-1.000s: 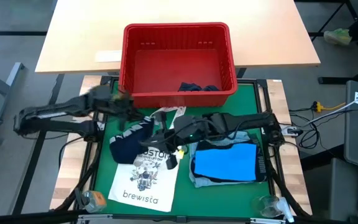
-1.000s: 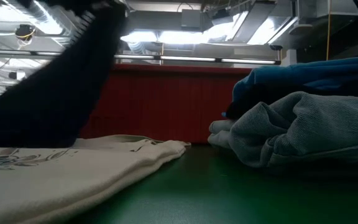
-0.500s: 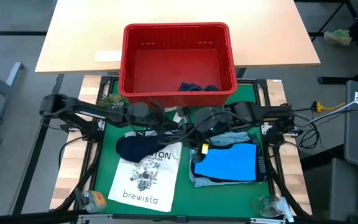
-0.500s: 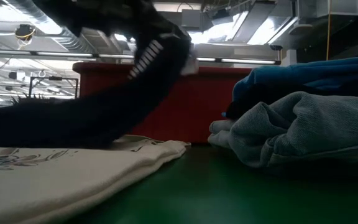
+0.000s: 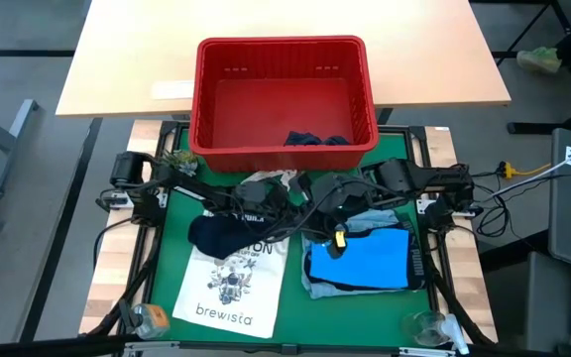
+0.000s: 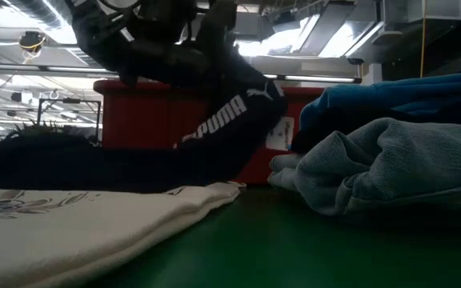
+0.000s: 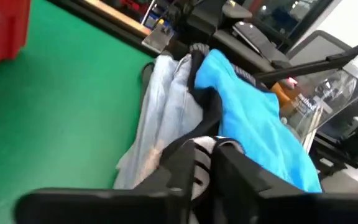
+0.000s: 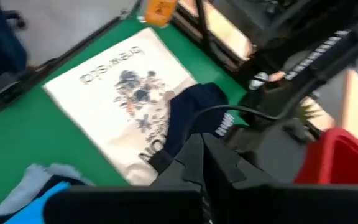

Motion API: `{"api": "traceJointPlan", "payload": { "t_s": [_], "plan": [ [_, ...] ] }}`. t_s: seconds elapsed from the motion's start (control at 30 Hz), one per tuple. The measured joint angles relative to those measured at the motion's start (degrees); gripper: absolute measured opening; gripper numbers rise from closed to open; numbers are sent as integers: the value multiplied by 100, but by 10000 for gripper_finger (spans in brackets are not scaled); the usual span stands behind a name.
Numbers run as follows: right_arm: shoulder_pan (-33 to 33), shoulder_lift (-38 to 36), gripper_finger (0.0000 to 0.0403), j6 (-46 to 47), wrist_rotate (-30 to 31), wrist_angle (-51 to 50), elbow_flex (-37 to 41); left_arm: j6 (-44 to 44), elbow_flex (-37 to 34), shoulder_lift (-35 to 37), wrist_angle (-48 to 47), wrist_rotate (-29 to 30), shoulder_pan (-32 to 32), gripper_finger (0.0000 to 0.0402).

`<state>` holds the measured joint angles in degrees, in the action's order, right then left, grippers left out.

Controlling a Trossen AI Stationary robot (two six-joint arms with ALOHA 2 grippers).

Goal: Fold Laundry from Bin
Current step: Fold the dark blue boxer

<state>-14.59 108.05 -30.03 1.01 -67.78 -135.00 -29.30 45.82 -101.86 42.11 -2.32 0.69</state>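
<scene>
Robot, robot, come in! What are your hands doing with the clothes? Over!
Both grippers mid-table, left gripper on navy garment, right gripper shut and empty. Garment draped over tote bag. Bin behind.

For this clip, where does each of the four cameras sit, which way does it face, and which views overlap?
High view: overhead, straight down on the red slotted plastic bin, green mat and both dark arms.
Low view: table height, level toward the bin; an arm lowers the dark navy garment from above.
Left wrist view: past the left gripper toward the bright blue garment on light blue denim.
Right wrist view: past the shut right gripper at the white printed tote bag.
Shared: both wrist views show things that the high view shows too, the blue garment and the tote.
</scene>
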Motion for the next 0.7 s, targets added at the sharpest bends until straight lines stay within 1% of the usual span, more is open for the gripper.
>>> {"api": "traceJointPlan", "payload": {
  "t_s": [0.1, 0.17, 0.3, 0.43, 0.57, 0.63, 0.7],
  "plan": [
    [0, 0, 1, -86, -248, -123, -1, 93, 113, -13, -7, 89, -2, 104],
    [0, 0, 1, -172, -319, -286, 0, 441, 152, 67, -8, 119, 54, 131],
    [-2, -7, 1, -200, -321, -559, 0, 1001, 165, 411, -128, 115, 228, 166],
    [0, -11, 1, -200, -318, -751, 0, 1036, 163, 725, -321, 76, 417, 181],
    [0, -13, 1, -203, -318, -790, 0, 982, 164, 752, -299, -128, 487, 184],
    [0, -13, 1, -224, -318, -802, 0, 892, 164, 743, -448, -154, 441, 184],
    [0, -13, 1, -334, -318, -882, 0, 894, 166, 737, -806, -153, 398, 184]
  ]
}}
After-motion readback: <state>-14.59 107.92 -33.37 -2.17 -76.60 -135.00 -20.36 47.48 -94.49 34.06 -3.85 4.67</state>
